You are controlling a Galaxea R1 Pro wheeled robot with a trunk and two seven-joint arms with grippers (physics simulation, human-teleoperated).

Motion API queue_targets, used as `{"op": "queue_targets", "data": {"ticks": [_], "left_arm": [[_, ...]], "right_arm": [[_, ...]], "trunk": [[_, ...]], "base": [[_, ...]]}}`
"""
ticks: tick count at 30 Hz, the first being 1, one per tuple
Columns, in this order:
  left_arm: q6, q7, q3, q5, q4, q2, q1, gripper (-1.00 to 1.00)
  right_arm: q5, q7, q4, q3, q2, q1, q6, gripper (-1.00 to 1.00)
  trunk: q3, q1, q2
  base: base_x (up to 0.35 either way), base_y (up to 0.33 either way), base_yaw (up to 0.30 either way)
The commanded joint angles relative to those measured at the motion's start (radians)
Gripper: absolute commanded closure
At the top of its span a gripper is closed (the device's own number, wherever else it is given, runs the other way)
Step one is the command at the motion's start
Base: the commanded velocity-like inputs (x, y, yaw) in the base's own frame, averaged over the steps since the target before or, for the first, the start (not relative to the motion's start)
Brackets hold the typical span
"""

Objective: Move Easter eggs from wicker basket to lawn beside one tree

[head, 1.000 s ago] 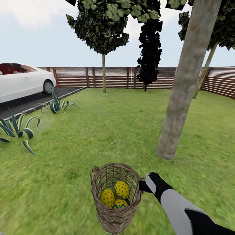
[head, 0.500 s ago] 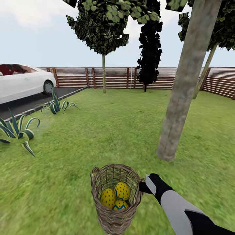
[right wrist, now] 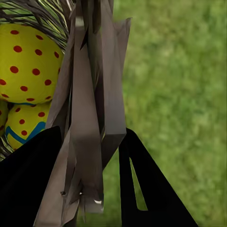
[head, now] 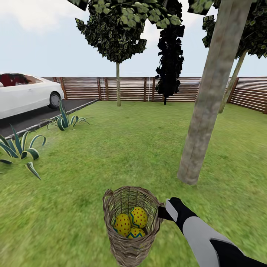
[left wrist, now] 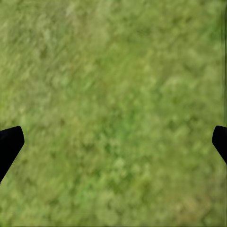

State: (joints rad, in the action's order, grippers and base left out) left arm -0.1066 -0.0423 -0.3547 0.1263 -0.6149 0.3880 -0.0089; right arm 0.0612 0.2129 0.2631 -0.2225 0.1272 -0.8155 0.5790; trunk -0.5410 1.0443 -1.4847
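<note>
Since a second ago the whole head view has slid slightly, the tree trunk's foot sitting a touch lower and nearer, which reads as the robot's own advance; the wicker basket [head: 130, 224] keeps its place against the arm. The right end effector [head: 161, 212] is clamped on the basket's rim at its right side, and the right wrist view shows the woven rim [right wrist: 92, 118] pinched between the dark fingers [right wrist: 28, 179], with the basket carried off the lawn [head: 111, 148]. All three Easter eggs [head: 131, 222] lie inside it, all red-dotted and more than one with a blue zigzag band. The nearest tree [head: 207, 107] stands ahead and to the right of the basket, its trunk leaning, its base near but apart. The left end effector [left wrist: 113, 142] hangs spread wide over bare grass, holding nothing, so it seems the freer arm for lifting eggs out. Open grass lies all round the trunk's foot; spiky plants [head: 20, 148], a white car [head: 26, 92] and the fence [head: 129, 88] are well apart.
</note>
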Motion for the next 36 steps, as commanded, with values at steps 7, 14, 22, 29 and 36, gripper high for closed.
{"op": "queue_targets", "data": {"ticks": [7,14,22,29,36], "left_arm": [[0.005,-0.005,-0.003,0.010,-0.001,-0.003,0.000,-1.00],[0.006,-0.005,-0.002,0.010,-0.002,-0.003,0.000,-1.00],[0.003,-0.012,-0.002,0.010,-0.002,-0.003,0.001,-1.00],[0.005,-0.016,-0.003,0.016,-0.002,-0.003,0.001,-1.00],[0.005,-0.016,-0.002,0.016,-0.002,-0.003,0.001,-1.00]], "right_arm": [[0.014,0.006,0.002,-0.003,0.002,0.006,0.002,1.00],[0.014,0.006,0.002,-0.002,0.002,0.009,0.002,1.00],[0.012,0.006,0.001,0.000,0.003,0.010,0.002,1.00],[0.012,0.006,0.001,-0.001,0.003,0.010,0.002,1.00],[0.012,0.006,0.001,0.000,0.003,0.011,0.002,1.00]], "trunk": [[0.021,-0.027,0.049],[0.043,-0.054,0.098],[0.068,-0.084,0.154],[0.090,-0.111,0.203],[0.112,-0.138,0.252]], "base": [[0.000,0.000,0.000],[0.000,0.000,0.000],[0.000,0.000,0.000],[0.000,0.000,0.000],[0.000,0.000,0.000]]}}
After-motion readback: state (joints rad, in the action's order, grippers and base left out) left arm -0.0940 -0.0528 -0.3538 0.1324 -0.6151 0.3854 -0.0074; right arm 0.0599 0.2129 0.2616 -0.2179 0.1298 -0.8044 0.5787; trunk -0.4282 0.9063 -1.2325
